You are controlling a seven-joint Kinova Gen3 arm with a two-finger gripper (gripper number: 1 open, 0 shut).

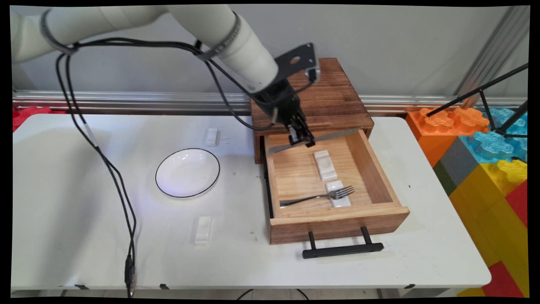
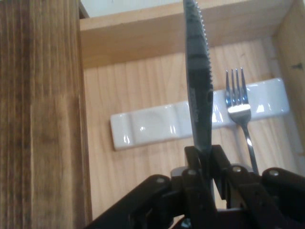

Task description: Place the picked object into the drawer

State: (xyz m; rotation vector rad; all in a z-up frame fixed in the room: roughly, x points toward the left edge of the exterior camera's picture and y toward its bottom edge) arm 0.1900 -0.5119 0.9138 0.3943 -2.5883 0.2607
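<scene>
Nearest, inside the open wooden drawer (image 1: 379, 177), lay a fork (image 1: 320, 196) across a white rest (image 1: 337, 193); beyond, a second rest (image 1: 324, 164). Farther back, above the drawer's rear, hung the black gripper (image 1: 301, 137), clamped on a serrated knife (image 1: 314, 139). Likely stiff, light, slippery steel; best pinched mid-length.

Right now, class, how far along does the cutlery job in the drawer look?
Done: the drawer is open and the fork lies across a white rest. In hand: the gripper holds the knife above the drawer. Left: the second rest is bare.
</scene>
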